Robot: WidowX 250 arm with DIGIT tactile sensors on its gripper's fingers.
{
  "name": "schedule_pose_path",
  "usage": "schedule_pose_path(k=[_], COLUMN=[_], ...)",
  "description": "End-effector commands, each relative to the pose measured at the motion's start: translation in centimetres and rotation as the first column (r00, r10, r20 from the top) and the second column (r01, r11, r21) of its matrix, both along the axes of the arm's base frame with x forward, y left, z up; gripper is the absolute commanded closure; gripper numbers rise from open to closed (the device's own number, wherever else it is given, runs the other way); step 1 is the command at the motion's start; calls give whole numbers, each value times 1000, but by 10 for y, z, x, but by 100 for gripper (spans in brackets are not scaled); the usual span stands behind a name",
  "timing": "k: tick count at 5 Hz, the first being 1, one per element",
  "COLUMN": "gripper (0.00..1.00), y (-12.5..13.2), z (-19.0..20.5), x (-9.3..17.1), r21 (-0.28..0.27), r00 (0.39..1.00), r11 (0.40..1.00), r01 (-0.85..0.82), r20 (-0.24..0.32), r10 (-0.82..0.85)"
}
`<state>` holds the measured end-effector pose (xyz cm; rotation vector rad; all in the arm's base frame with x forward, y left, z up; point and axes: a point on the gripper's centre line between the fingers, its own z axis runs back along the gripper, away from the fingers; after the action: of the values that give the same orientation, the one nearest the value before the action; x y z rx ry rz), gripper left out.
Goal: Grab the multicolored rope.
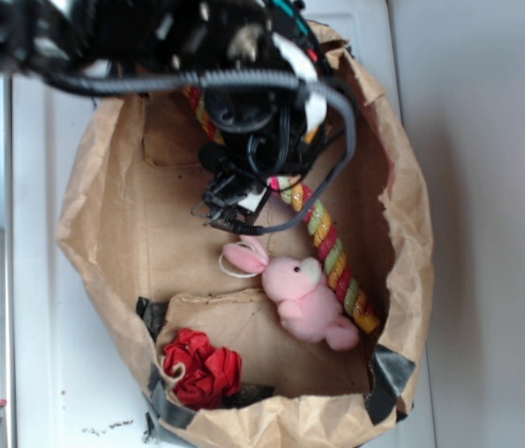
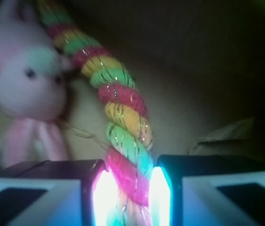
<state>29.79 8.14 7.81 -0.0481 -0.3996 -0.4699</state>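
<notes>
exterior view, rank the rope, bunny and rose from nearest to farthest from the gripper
1. Rope: between the fingers of the gripper, running down to the right along the bag wall.
2. Bunny: just below the gripper, beside the rope's lower end.
3. Rose: farthest, in the bag's lower left corner.

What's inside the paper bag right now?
The paper bag holds the multicolored rope, a pink bunny and a red rose. The gripper and arm cover the bag's upper part.
</notes>
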Motion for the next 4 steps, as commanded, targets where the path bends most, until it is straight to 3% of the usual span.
schedule_pose_path(k=[1, 2, 3, 4], gripper=[100, 100, 100, 100], y=[8, -8, -25, -38], z=[71, 83, 97, 104], x=[-7, -21, -32, -36], r21=[-71, -85, -93, -68], r00=[995, 995, 983, 978], r11=[994, 996, 988, 983], r01=[-79, -38, -119, -169], r20=[54, 84, 126, 112], r10=[83, 45, 130, 176])
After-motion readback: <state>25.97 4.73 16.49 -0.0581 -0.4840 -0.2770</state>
